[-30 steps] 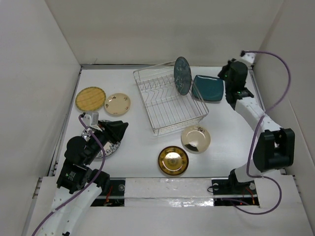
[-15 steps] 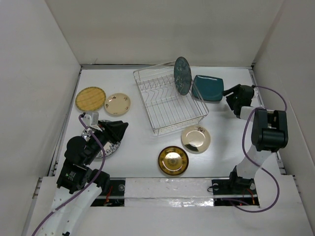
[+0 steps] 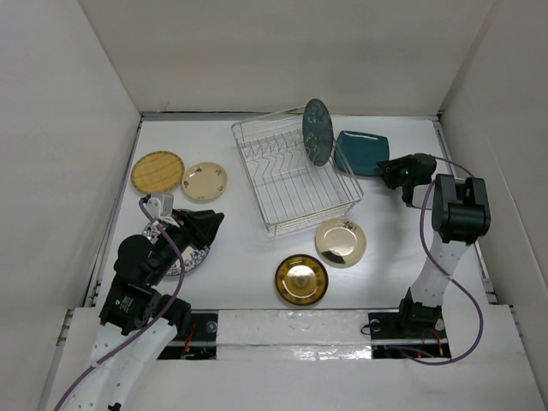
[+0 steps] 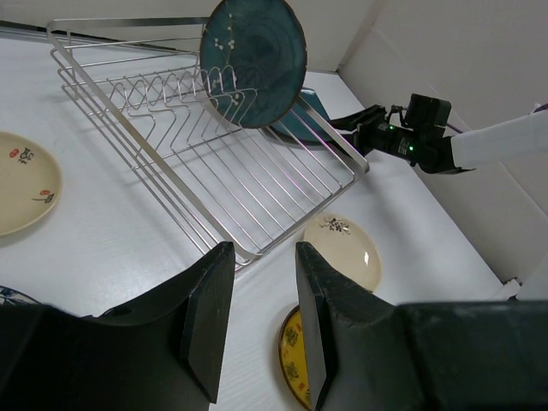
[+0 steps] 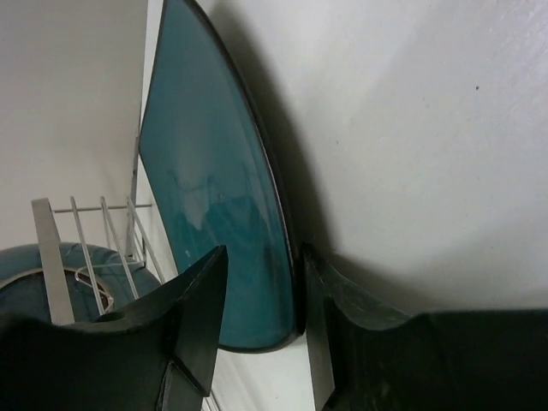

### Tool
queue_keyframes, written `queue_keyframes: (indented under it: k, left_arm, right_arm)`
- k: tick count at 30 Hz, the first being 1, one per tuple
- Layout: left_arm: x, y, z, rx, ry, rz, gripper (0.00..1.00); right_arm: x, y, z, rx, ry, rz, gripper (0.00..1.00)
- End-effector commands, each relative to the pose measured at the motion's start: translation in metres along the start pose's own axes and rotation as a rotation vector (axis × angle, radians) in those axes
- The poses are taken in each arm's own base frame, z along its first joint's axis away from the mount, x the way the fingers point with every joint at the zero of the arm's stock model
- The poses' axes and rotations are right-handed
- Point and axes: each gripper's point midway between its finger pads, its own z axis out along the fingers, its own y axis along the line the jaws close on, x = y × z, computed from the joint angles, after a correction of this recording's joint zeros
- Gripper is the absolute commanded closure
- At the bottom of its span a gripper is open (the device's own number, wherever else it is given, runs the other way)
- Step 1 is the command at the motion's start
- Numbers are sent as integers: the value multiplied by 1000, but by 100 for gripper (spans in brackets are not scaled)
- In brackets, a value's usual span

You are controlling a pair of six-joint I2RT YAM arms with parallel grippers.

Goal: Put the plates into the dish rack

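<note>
— Where is the teal plate (image 3: 361, 152) found?
— It is laid on the table (image 3: 253, 253), just beside the right edge of the dish rack (image 3: 295, 175). Its rim is straddled by the right gripper (image 3: 388, 169), though whether it is pinched cannot be told.
— And the left gripper (image 3: 210, 224)?
— It is held narrowly parted, with nothing between the fingers, over the blue-patterned plate (image 3: 193, 259). Bare table is seen between it and the rack's near edge. A dark patterned plate (image 3: 318, 131) is stood upright at the rack's far right corner.

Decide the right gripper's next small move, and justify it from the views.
Probably close the right gripper on the teal plate: its fingers straddle the plate's rim but look open, and the plate lies outside the dish rack.
</note>
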Motion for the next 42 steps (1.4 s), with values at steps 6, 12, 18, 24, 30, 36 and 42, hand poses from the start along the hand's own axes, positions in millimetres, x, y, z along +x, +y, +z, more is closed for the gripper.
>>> queue_keyframes:
  k: [6,12,18,24,30,36,42]
  left_arm:
    - [-8,1,4,-6,-31,13,69]
    - [-7,3,5,-15,-27,8,69]
    - [-8,1,5,-7,-29,9,69]
    - [-8,-1,3,2,-34,9,69]
    - [-11,-4,0,14,-45,12,69]
    - [-11,-5,-1,21,-49,13,69]
    - [-12,-5,-2,22,-53,14,69]
  right_arm:
    - [-4,1,16,-52,35,64,86]
    - [-37,33,-15,-129,-151,22,100]
    - [-81,98,-85,-239,-386,-96,100]
    - [-106,205,-181,-365,-606,-289,100]
    - [-78,294,-259,-457,-739,-538,100]
    - [-11,369,-282,-585,-641,-719,100]
    - [45,407,-250,-557,-543,-870,100]
